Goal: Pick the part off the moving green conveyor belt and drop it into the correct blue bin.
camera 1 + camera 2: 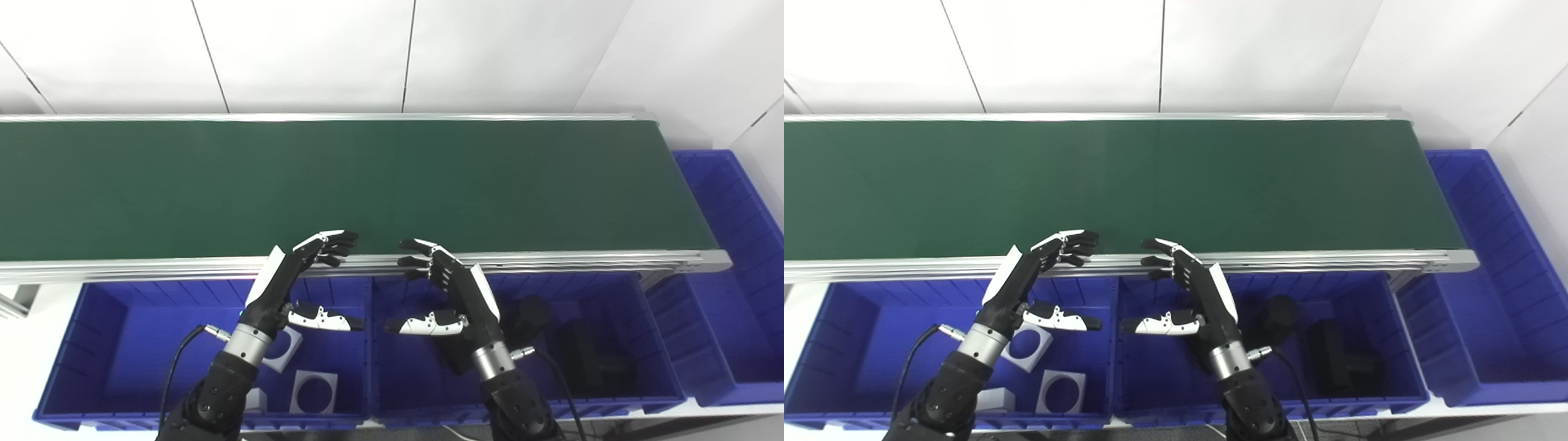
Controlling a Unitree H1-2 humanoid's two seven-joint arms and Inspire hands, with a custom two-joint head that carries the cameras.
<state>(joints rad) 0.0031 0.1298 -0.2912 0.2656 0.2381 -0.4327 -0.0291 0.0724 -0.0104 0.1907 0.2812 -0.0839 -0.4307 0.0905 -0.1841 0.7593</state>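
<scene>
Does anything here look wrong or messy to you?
Nothing stands out. The green belt carries no part right now, both hands hang open, and white parts and black parts lie in separate blue bins.

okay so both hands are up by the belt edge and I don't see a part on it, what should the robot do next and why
Probably wait, both hands poised. The green belt shows no part anywhere in view, and the left hand and right hand hang open over the blue bins, fingertips at the belt's near rail. Reaching now would grab nothing.
</scene>
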